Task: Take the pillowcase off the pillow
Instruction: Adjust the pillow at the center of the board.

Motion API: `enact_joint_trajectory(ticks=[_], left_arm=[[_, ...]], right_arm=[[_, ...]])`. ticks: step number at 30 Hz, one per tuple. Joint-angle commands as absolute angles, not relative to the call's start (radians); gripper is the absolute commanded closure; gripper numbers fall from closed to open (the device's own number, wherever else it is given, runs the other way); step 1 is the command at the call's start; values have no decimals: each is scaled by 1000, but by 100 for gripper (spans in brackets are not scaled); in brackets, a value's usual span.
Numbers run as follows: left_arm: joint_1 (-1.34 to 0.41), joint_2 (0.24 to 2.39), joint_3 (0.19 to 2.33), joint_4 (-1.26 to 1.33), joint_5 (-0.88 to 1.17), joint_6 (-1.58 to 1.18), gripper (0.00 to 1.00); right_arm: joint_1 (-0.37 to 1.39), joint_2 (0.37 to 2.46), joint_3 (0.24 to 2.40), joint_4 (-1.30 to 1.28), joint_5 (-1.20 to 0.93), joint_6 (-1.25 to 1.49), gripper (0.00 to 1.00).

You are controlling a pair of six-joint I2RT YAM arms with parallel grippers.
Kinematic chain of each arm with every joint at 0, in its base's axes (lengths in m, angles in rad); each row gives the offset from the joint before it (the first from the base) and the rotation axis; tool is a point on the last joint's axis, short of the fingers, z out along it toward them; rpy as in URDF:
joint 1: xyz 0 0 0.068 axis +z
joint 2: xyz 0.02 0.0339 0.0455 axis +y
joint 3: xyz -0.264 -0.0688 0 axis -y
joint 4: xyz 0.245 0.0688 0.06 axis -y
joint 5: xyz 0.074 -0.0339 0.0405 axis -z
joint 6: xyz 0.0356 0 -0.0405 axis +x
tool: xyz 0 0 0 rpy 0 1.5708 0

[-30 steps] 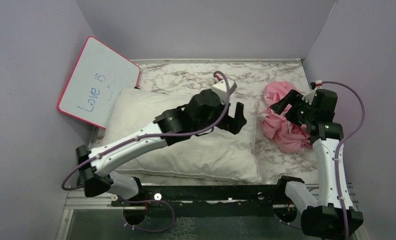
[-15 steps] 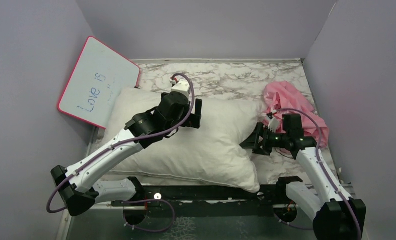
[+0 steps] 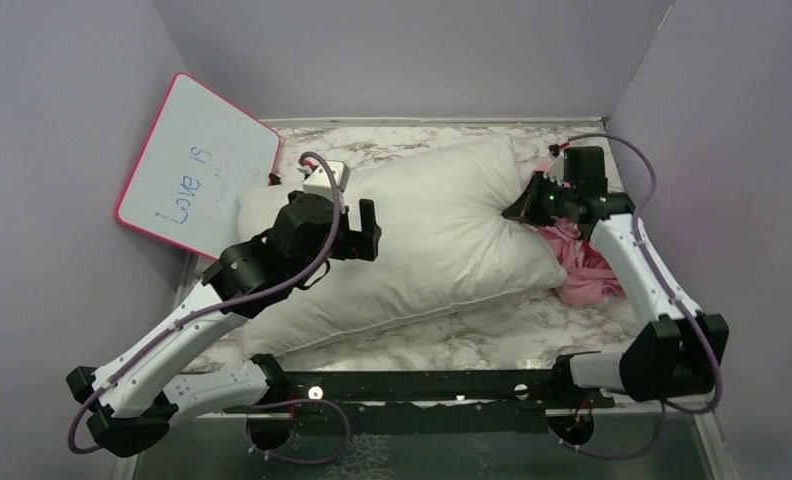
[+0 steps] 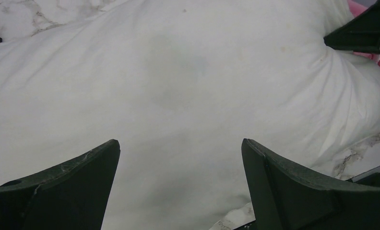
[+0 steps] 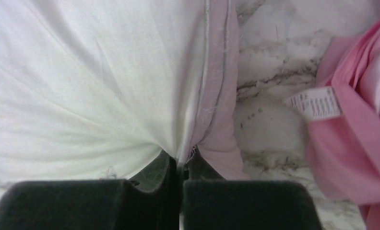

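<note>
Plump pillow (image 3: 442, 240) across the table (image 3: 492, 338) middle, whiteboard (image 3: 197, 165) propped far left.

Boxed in on three sides by plain pale lilac panel walls (image 3: 402, 50). Underneath, a white tabletop veined in grey marble pattern (image 3: 422, 145). Propped at a tilt against the left wall, a rectangular pink-framed whiteboard (image 3: 197, 165), "Love is" handwritten in blue. Along the near edge, a black metal rail (image 3: 422, 385). Lit softly and evenly.
</note>
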State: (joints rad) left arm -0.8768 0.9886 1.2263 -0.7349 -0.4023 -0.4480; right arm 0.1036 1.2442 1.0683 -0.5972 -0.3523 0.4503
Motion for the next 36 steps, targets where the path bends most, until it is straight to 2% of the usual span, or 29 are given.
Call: enact_joint_trajectory(ticks=[1, 3, 6, 10, 14, 20, 28, 32, 36], left_arm=[[-872, 949, 1211, -777, -446, -477, 1], [-872, 939, 1204, -785, -453, -486, 1], [-871, 929, 1191, -789, -467, -490, 1], [-871, 942, 1194, -788, -472, -480, 1], [-871, 963, 1203, -787, -478, -478, 1], [-872, 976, 1206, -787, -537, -481, 1], [-871, 967, 1209, -787, -708, -604, 1], [-871, 1000, 1260, -797, -745, -561, 1], [-871, 1012, 1286, -798, -778, -521, 1]], right_arm=[[98, 1427, 1200, -636, -357, 346, 93], [97, 1408, 1161, -606, -351, 359, 89], [98, 1326, 1064, -524, -390, 390, 74], [97, 1275, 993, -543, -483, 447, 70], [98, 1161, 975, -572, -408, 469, 30], [98, 1027, 1192, -668, -306, 352, 2], [98, 853, 1170, -673, -310, 315, 0], [97, 807, 1124, -708, -268, 369, 0], [98, 780, 1083, -716, -338, 413, 0]])
